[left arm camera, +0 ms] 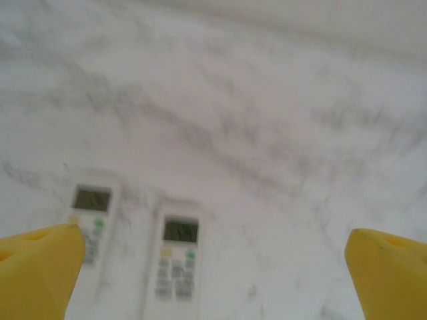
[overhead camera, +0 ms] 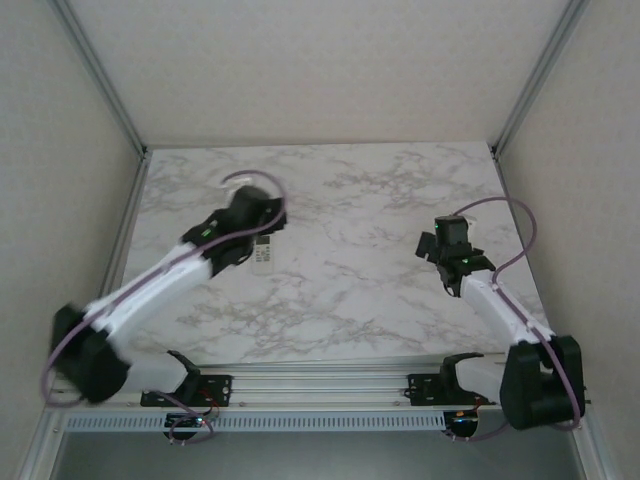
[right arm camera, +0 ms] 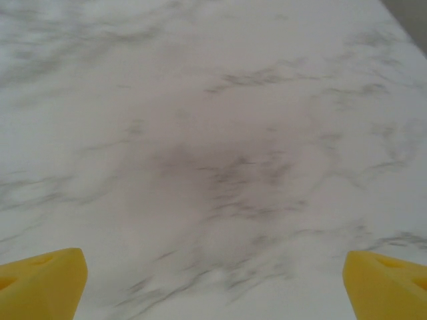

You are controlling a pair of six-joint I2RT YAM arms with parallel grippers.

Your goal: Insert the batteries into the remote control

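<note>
1. L gripper [left arm camera: 215, 257] is hanging over the table [left arm camera: 280, 100]. Its yellow fingers [left arm camera: 40, 270] are standing wide apart at the lower corners of the L wrist view: released, gripping nothing.
2. R gripper [right arm camera: 214, 263] is hovering over bare marble at centre-right of the top view, well apart from the work. Its fingers are spread too, w/ nothing btwn them.
3. Remote A [left arm camera: 90, 223] and remote B [left arm camera: 177, 263] are lying flat, side by side and just apart, in the lower left of the L wrist view. Both are facing up, displays toward the top of the frame. The L finger is overlapping A's lower half in that view; can't tell if it's touching.
4. Step (judgement): the backs are facing down, so can't tell whether the batteries are sitting inside. Reading this as both arms on the move w/ nothing in hand.
5. Next move, if loading isn't done: it's calling for a remote turned over w/ its cover off, one arm pinning it and the other bringing a cell in, polarity matched. Thin cells mean a fine pinch and a low approach.
</note>
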